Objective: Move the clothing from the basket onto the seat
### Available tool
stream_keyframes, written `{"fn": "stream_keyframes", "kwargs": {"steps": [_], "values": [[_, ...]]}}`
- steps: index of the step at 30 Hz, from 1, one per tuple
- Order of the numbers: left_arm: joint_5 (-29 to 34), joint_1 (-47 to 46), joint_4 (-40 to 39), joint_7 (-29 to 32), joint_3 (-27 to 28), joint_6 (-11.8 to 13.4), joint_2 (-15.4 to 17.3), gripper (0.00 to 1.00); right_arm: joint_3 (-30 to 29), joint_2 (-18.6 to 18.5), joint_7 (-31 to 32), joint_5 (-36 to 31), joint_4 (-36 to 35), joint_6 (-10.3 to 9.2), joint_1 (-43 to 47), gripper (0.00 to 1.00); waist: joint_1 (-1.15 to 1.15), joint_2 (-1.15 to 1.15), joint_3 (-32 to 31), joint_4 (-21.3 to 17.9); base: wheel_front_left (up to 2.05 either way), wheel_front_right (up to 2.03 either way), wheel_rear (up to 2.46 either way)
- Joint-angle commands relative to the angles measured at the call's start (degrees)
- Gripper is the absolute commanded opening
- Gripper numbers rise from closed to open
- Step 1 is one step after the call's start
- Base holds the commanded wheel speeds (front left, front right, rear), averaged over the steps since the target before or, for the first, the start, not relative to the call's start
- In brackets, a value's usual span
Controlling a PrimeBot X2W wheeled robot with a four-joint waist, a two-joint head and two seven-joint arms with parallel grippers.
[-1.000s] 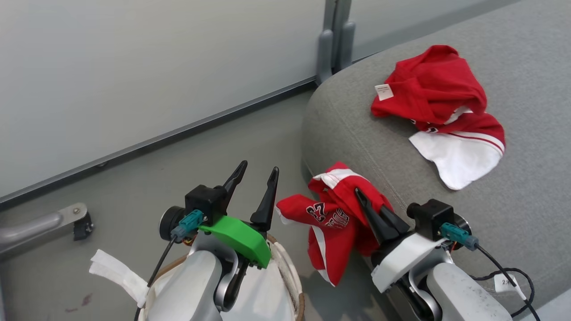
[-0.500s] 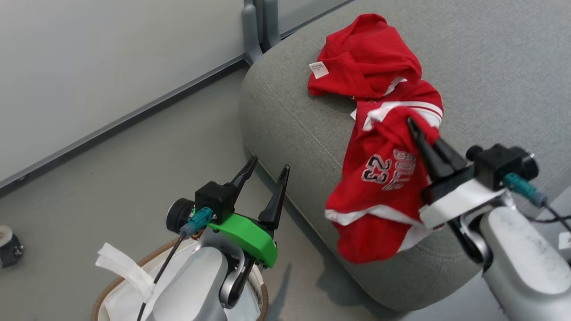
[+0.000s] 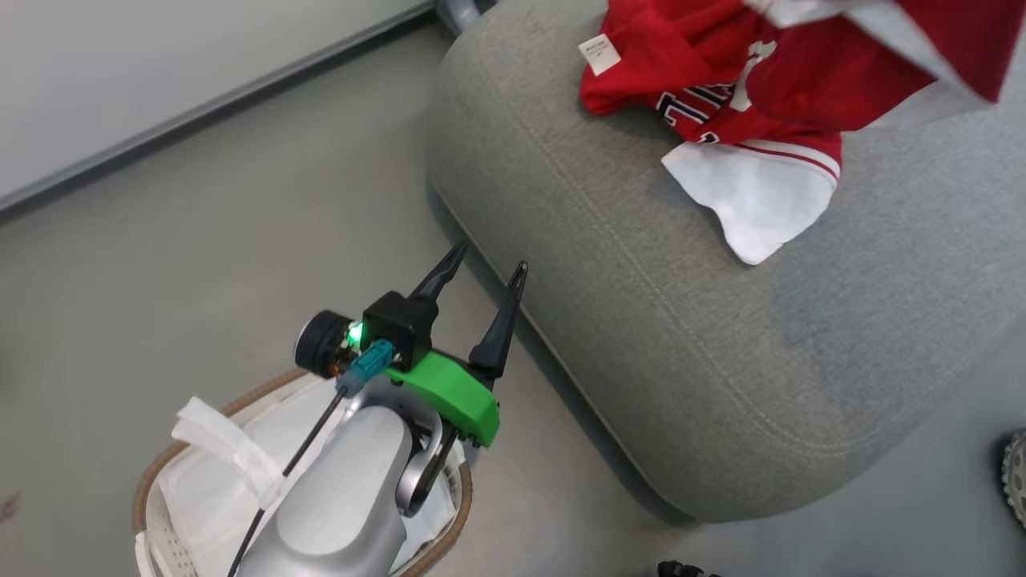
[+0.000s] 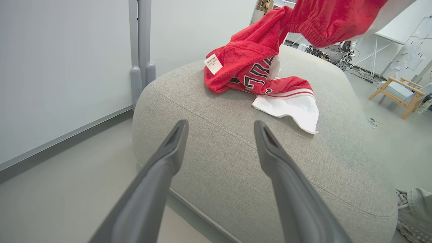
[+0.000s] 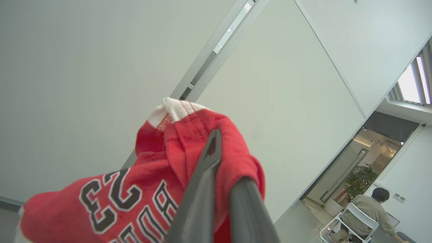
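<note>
Fabric is what I am handling here: a red jersey garment (image 5: 141, 199) with navy-and-white numbers, soft, light and limp, nothing stiff or breakable in it. The right gripper (image 5: 224, 158) has its fingers closed tight on a bunched fold just below a white ribbed trim. The rest of the cloth sags down from that pinch. I judge a thick fold or a stitched hem to be the best place to hold it. A single thin layer could creep out between the narrow fingers. In the head view the same garment (image 3: 842, 72) hangs in the air at the upper right, above the far part of the seat (image 3: 641, 320).

Beneath and beside it the second red garment (image 3: 681, 88) lies crumpled on the grey cushion, its small white tag (image 3: 599, 54) turned up and a white panel spread toward the middle. It looks settled, back from the rounded edge.

Since the held piece is so floppy, I expect it to drop in a heap wherever the fingers part. I would want its bulk over flat cushion, not over the curved corner where it could slide off.

The left gripper (image 3: 490, 258) stands wide open and holds nothing, hovering over the floor between the basket (image 3: 152, 481) and the seat's near side. What I can see of the basket's inside is white liner (image 3: 208, 497); the pale forearm hides the rest.
</note>
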Motion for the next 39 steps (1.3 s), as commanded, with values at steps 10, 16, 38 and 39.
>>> {"fn": "stream_keyframes", "kwargs": {"steps": [10,16,38,39], "values": [[0.82,-6.73,-0.88,-0.02,-3.34,-0.22,0.78,1.00,-9.91,0.84,0.00,-8.12,13.59,-0.08,-7.25,0.00,0.00,-0.01,12.76,9.55,0.00,0.00,0.00],[0.84,-8.86,-1.31,-0.02,-4.34,-0.23,1.21,1.00,-13.54,5.70,-0.01,-11.76,22.18,-0.08,-2.99,0.00,0.00,-0.01,16.48,12.42,0.00,0.00,0.00],[-1.20,-4.32,-2.62,-0.02,-6.30,-0.24,1.20,1.00,-25.96,16.54,0.00,-11.21,21.45,-0.08,21.28,1.00,0.00,-0.01,7.63,10.39,0.00,0.00,0.00],[-1.27,-3.74,-2.70,-0.02,-6.24,-0.23,1.18,1.00,-26.36,16.85,0.00,-10.97,20.44,-0.08,22.33,1.00,0.00,-0.01,6.52,10.23,0.00,0.00,0.00]]}}
